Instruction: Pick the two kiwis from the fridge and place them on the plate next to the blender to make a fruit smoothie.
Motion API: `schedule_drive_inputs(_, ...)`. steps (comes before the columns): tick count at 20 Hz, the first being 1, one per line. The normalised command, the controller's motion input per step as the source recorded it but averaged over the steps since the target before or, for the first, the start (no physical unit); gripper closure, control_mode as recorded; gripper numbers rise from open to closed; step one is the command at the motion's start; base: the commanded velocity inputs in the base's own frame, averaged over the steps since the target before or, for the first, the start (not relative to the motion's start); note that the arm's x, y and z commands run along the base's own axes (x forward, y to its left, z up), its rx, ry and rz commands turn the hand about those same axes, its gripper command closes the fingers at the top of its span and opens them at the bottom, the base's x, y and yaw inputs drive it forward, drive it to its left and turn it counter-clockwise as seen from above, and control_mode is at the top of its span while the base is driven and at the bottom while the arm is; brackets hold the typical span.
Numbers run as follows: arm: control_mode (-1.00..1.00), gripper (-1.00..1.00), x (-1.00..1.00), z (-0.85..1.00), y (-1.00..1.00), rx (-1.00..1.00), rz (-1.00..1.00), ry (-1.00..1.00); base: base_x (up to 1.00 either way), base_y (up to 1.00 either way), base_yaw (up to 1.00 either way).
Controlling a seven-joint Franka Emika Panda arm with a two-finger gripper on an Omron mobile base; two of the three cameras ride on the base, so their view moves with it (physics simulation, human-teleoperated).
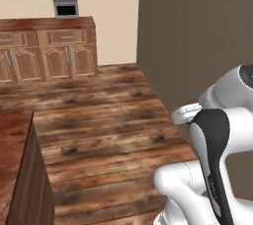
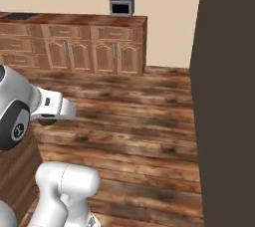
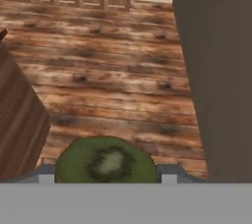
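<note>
In the hand view, one kiwi [image 3: 104, 161] sits at the bottom centre, green-brown with a pale patch on its near face. My gripper [image 3: 108, 176] is shut on it, a grey fingertip showing at each side of the fruit. The kiwi hangs above the wooden floor [image 3: 113, 70]. The white arm [image 1: 217, 135] bends at the right of the left base view, and it appears again as the arm [image 2: 30, 109] at the left of the right base view. The fridge, the plate and the blender are out of view.
A tall dark grey wall [image 2: 226, 96] stands close on the right. A wooden counter block [image 1: 20, 169] is close on the left. Wooden base cabinets [image 2: 94, 47] line the far wall, with a small grey appliance [image 2: 122, 3] on top.
</note>
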Motion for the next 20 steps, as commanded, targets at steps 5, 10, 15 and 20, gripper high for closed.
schedule_drive_inputs(5, 1.0, 1.0, 0.0, 0.0, 0.0, 0.0, 0.0, 0.0, 1.0, -0.23, 0.71)
schedule_drive_inputs(10, 1.0, 1.0, 0.0, 0.0, 0.0, 0.0, 0.0, 0.0, 1.0, -0.23, 0.72)
schedule_drive_inputs(15, 1.0, 1.0, 0.0, 0.0, 0.0, 0.0, 0.0, 0.0, 0.93, -0.19, 0.81)
schedule_drive_inputs(20, 1.0, 1.0, 0.0, 0.0, 0.0, 0.0, 0.0, 0.0, 0.89, -0.13, 0.81)
